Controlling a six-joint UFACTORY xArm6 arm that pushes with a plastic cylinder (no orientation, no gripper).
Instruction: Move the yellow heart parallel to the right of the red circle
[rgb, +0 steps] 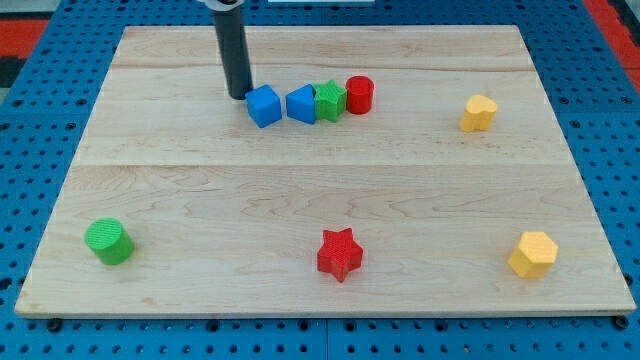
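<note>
Right now, you will find my tip (239, 95) resting on the wooden surface (300, 200) near the view's top, just beside the left edge of a blue cube (264, 106); this tool is a plain rod, so it has nothing to open or close. That cube heads a tight row running toward the view's right: a second blue block (301, 104), a green star-like block (329, 100), then the red circle (360, 94). Your yellow heart (479, 113) sits well apart to the right of that row, slightly lower. Along the view's bottom lie a green cylinder (108, 241), a red star (339, 254) and a yellow hexagon (532, 254).
</note>
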